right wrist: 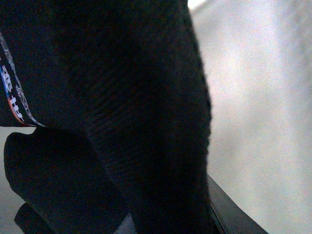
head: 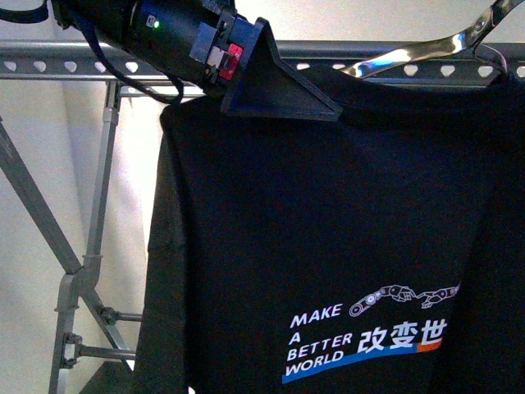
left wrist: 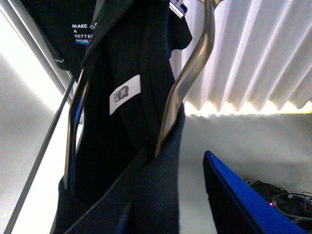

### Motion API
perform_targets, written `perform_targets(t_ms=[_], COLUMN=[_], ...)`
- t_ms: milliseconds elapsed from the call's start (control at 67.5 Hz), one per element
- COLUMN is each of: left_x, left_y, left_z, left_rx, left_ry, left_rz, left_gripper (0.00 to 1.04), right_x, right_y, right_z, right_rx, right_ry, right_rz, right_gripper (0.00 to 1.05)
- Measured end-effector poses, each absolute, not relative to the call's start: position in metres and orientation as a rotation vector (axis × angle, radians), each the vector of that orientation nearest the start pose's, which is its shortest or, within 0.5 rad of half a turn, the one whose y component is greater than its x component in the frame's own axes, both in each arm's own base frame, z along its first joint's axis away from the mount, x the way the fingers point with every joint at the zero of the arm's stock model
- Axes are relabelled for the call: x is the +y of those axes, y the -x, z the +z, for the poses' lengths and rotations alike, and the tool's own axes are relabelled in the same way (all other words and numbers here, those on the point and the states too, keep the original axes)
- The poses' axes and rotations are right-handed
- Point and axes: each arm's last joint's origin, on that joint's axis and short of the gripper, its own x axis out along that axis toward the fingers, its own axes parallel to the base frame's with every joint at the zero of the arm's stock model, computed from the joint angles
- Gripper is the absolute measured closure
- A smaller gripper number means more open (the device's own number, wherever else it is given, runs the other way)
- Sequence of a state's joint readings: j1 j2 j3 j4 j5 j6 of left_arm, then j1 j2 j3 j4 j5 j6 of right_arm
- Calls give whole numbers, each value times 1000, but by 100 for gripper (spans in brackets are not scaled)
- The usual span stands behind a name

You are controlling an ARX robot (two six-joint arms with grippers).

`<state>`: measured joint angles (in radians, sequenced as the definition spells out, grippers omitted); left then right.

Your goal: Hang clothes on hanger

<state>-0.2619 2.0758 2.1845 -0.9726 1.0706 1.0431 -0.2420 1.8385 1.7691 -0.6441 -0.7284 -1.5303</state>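
Right in front of the robot, filling most of the front view, hangs the black T-shirt (head: 328,230), its front turned to the camera and the white words "MAKE A BETTER WORLD", Chinese characters, robot-arm graphic and blue-orange stripe showing low on the cloth. Its upper edge lies level with the top rail of the grey drying rack (head: 82,66), whose row of heart-shaped holes runs across behind the collar. One shiny arm of a chrome coat hanger (head: 410,57) rises out of the neck opening and crosses that rail; its hook is cut off by the frame edge.

The left gripper (head: 303,98) reaches in from the upper left, one black wedge-shaped finger lying against the shirt's shoulder seam. The other finger is hidden, so I cannot tell whether the jaws are spread or pinching. The left wrist view looks into the neck, where a white label (left wrist: 125,93) sits between the hanger's two chrome arms.

The right wrist view is nearly all black cloth; the right gripper (right wrist: 127,225) is barely distinguishable, its state unreadable.

The rack's slanted legs stand to the left. A pleated blind (left wrist: 263,48) and cables (left wrist: 287,200) lie further off.
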Motion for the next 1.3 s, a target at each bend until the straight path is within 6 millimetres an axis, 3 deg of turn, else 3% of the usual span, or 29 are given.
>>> perform_targets(t_ms=[252, 355, 711, 740, 829, 933, 977, 1081, 1170, 1303], left_x=[-138, -138, -138, -134, -120, -99, -85, -60, -56, -60], left_y=[-415, -415, -416, -417, -422, -430, -436, -427, -409, -408], left_z=[360, 360, 360, 362, 354, 341, 348, 385, 415, 427], left_rx=[113, 113, 103, 148, 123, 84, -18, -372, -435, -408], left_ry=[-473, -473, -457, -392, -348, -83, 91, 126, 152, 214], left_rz=[-1514, -1514, -1461, -1413, -1214, -1070, -1029, -1044, -1035, -849], left_gripper=[27, 6, 8, 15, 5, 7, 7, 7, 7, 7], right_x=[-84, -87, -99, -100, -102, -107, -112, -117, -117, -115], right_y=[-390, -389, -387, -386, -386, -386, -386, -384, -384, -382], right_z=[339, 337, 322, 321, 317, 312, 310, 310, 307, 299], right_rx=[154, 167, 193, 194, 206, 238, 255, 272, 278, 281], right_ry=[1094, 1076, 1030, 1026, 1000, 984, 962, 931, 915, 876], right_rz=[815, 810, 794, 793, 788, 771, 755, 733, 735, 744], right_gripper=[95, 95, 95, 95, 95, 95, 95, 95, 95, 95])
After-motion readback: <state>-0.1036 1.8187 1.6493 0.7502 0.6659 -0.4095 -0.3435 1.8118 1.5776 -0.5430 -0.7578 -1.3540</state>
